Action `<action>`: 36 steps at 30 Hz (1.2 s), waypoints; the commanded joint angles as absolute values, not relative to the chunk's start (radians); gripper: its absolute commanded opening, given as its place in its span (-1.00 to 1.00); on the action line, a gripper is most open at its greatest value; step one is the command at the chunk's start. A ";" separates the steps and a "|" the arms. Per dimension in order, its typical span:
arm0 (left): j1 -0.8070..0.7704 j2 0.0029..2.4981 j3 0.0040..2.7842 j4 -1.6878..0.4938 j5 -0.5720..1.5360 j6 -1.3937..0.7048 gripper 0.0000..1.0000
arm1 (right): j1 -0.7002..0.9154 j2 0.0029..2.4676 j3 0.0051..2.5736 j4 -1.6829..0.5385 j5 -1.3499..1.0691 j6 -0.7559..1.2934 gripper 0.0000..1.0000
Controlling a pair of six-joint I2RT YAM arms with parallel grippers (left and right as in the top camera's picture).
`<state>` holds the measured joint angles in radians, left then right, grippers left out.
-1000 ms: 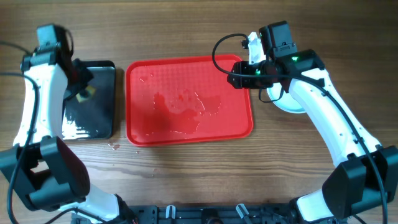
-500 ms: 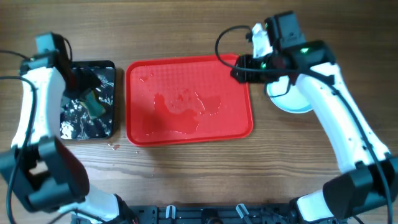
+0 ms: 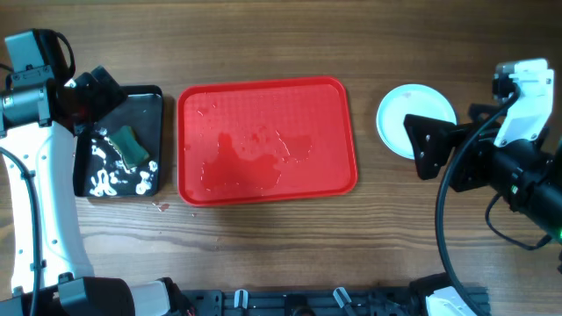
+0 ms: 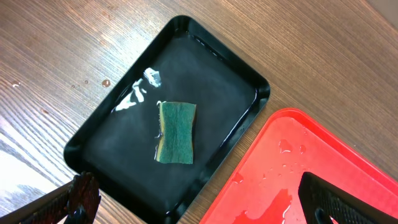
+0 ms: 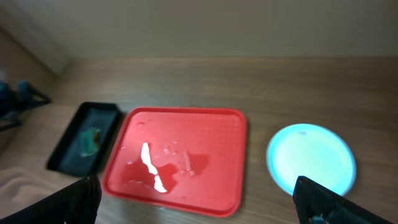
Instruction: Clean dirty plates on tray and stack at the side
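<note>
The red tray (image 3: 263,114) lies mid-table, wet, with puddles and no plates on it; it also shows in the left wrist view, tray (image 4: 311,168), and the right wrist view, tray (image 5: 180,149). To its right on the wood rests a round pale turquoise plate (image 3: 406,112), clean on top, plate (image 5: 311,158). I cannot tell whether others lie under it. My right gripper (image 3: 446,151) hovers by that plate's near right edge, open and empty (image 5: 202,205). My left gripper (image 3: 92,92) is open and empty (image 4: 205,205), high over the black tray's far left corner.
A smaller black tray (image 3: 149,96) stands left of the red one and holds water and a green-yellow sponge (image 3: 132,145), seen lying flat as sponge (image 4: 176,132) in tray (image 4: 261,93). A few drops spot the wood near it.
The left gripper opened, left the sponge in the black tray and rose away. The right arm pulled back from the red tray's far right corner toward the table's right edge, opening and uncovering the plate.
</note>
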<state>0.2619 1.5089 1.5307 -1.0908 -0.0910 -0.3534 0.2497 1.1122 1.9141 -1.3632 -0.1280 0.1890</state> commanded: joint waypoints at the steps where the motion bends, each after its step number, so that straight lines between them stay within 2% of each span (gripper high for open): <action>1: 0.260 1.515 1.533 -1.090 -0.079 -0.348 1.00 | 0.246 1.131 1.905 -1.325 0.065 0.156 0.99; 3: 0.260 1.515 1.533 -1.090 -0.079 -0.348 1.00 | 0.242 1.117 1.821 -1.208 0.085 0.115 0.99; 5: 0.260 1.515 1.533 -1.090 -0.079 -0.348 1.00 | 0.223 1.034 1.613 -0.965 -0.005 0.005 1.00; 7: 0.260 1.515 1.533 -1.090 -0.079 -0.348 1.00 | 0.160 0.879 1.301 -0.710 -0.116 -0.027 1.00; 13: 0.260 1.515 1.533 -1.090 -0.079 -0.348 1.00 | 0.093 0.391 0.511 -0.225 -0.168 -0.023 1.00; 16: 0.260 1.515 1.533 -1.090 -0.079 -0.348 1.00 | 0.086 0.187 0.233 -0.075 -0.185 -0.023 1.00; 22: 0.260 1.515 1.533 -1.090 -0.079 -0.348 1.00 | 0.086 0.023 0.004 0.039 -0.179 -0.023 1.00; 36: 0.260 1.515 1.533 -1.090 -0.079 -0.348 1.00 | 0.086 0.005 0.005 0.018 -0.220 -0.023 0.99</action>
<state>0.2619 1.5127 1.5307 -1.0927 -0.0807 -0.3538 0.0906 0.0193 0.0067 0.0158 -0.2020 -0.0135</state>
